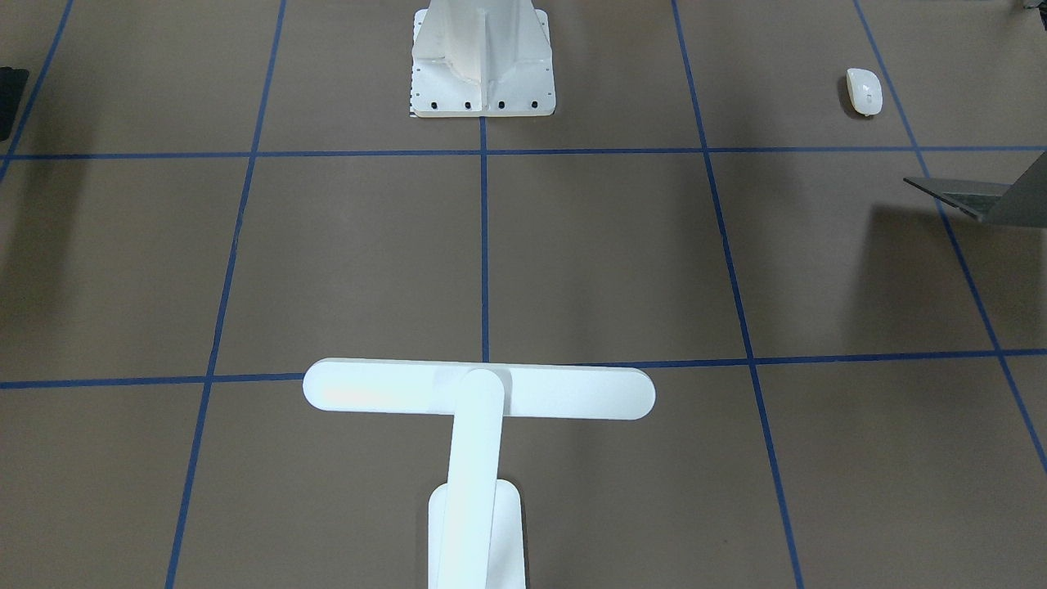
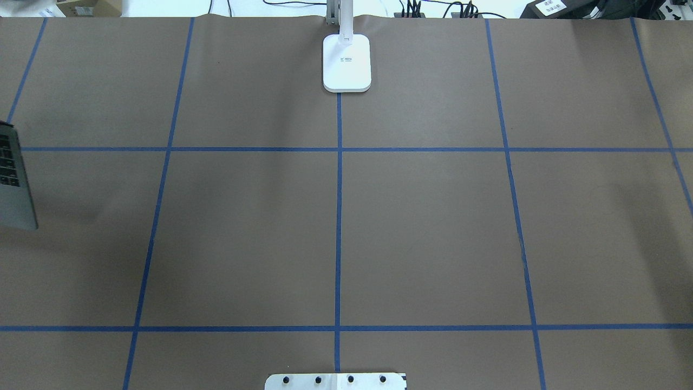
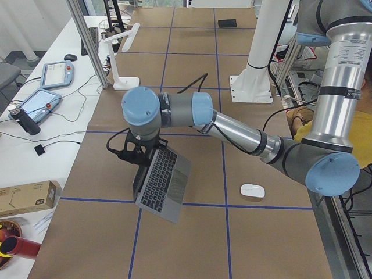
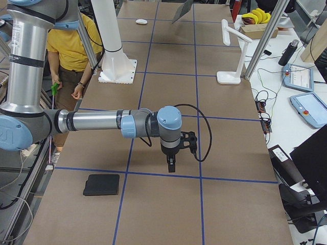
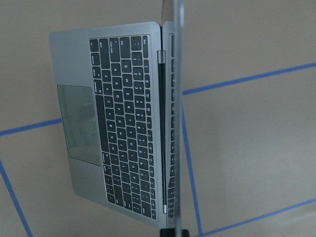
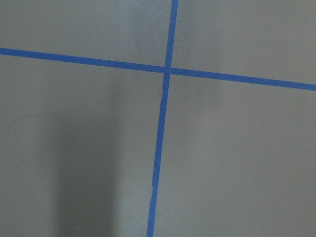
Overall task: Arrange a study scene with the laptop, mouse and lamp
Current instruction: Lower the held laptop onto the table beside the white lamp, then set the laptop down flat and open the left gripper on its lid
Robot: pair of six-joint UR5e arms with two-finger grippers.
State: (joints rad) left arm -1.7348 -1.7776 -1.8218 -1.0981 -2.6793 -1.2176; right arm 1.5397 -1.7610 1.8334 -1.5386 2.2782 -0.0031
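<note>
With the left fingers (image 3: 136, 157) clenched on the lid of the laptop (image 3: 164, 183), holds it tilted at the table's (image 2: 433, 216) 9 o'clock edge in the overhead view, mouse (image 3: 253, 190) at its 3 o'clock in the left-side view, lamp (image 2: 347, 62) at 12 o'clock; cannot tell whether the right fingers (image 4: 171, 163) are clenched

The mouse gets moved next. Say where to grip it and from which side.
Come straight down from above and pinch the mouse across its narrow width at mid-length. It lies flat on the table, low, glossy and oval, so its long sides likely give the surest hold.
</note>
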